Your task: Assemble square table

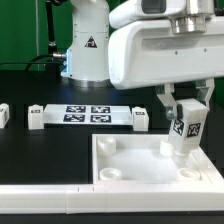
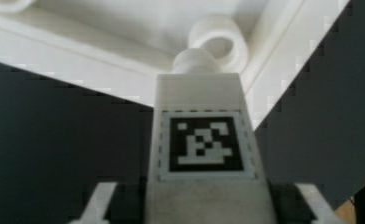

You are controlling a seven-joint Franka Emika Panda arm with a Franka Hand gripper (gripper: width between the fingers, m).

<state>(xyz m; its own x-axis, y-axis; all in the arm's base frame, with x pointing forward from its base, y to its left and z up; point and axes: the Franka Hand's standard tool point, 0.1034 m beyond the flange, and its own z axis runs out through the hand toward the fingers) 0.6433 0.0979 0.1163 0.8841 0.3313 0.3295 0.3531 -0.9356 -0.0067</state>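
— Where is the table top?
— The white table top lies flat on the black table, at the front.
— What does the claw do?
— The claw squeezes one leg, upright over a corner hole.
— Is the leg inside the hole?
— I cannot tell. The leg hides its own tip.

Four legs, one slab, one marker board, one bar.

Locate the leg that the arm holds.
On the exterior view's right, the leg stands upright between the fingers, its lower end at a round socket of the tabletop.
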